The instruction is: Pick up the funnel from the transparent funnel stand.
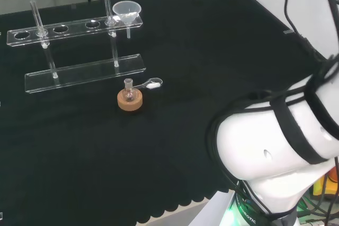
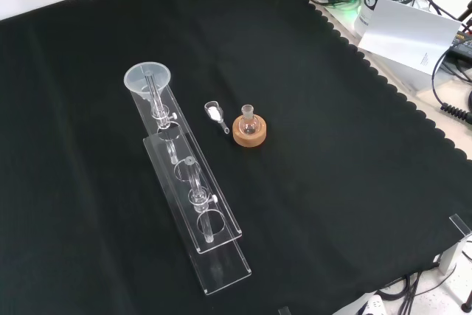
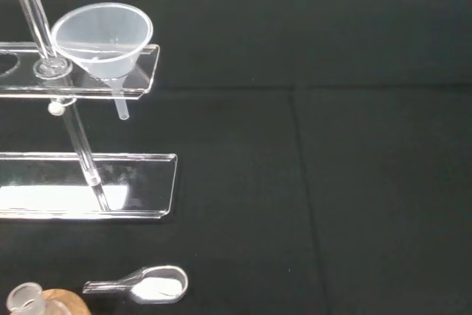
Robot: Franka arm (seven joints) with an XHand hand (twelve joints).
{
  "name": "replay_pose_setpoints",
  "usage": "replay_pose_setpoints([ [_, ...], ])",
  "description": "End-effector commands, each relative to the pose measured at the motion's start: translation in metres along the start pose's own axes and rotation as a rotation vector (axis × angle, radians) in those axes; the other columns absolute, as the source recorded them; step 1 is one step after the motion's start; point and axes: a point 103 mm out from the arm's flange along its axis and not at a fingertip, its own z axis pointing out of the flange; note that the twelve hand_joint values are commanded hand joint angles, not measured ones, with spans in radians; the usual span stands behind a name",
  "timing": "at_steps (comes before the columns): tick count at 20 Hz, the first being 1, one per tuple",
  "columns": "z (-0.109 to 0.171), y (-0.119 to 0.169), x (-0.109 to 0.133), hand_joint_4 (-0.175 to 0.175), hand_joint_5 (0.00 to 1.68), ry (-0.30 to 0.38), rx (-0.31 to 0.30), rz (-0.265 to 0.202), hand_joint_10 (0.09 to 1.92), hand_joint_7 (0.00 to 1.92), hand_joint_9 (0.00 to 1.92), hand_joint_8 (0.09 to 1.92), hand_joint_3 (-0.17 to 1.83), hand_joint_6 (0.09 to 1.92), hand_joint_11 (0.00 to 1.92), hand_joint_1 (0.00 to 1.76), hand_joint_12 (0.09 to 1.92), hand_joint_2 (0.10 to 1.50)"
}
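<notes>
While seated in the end hole of the funnel stand [image 1: 74, 27], one funnel [image 1: 126, 11] is seen.
One small flask [image 1: 128, 89] on one cork ring [image 1: 130, 101] and one scoop [image 1: 150, 83] are counted nearby; the hand's state cannot be told.

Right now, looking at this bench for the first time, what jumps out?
A clear funnel sits in the end hole of a transparent funnel stand on the black cloth. Beside the stand in the front view, a small flask rests on a cork ring, with a little scoop of white powder between.

head rear-high, front from the side, sharing funnel stand [image 1: 79, 27]
</notes>
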Motion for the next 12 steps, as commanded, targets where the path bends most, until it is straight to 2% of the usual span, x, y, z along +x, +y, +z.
replay_pose_setpoints([
  [1,0.015,0.086,0.002,-0.026,0.14,-0.041,0.021,-0.089,0.66,0.07,0.08,0.15,0.26,0.09,0.0,0.42,1.34,0.98],
  [5,0.023,0.11,0.01,-0.029,0.13,-0.051,0.06,-0.114,0.67,0.07,0.08,0.17,0.25,0.09,0.0,0.46,1.35,0.95],
  [10,0.035,0.128,0.02,-0.029,0.14,-0.043,0.091,-0.146,0.67,0.04,0.07,0.24,0.26,0.09,0.0,0.47,1.34,0.9],
  [12,0.043,0.133,0.027,-0.029,0.15,-0.059,0.117,-0.166,0.68,0.03,0.08,0.28,0.26,0.09,0.0,0.48,1.34,0.87],
])
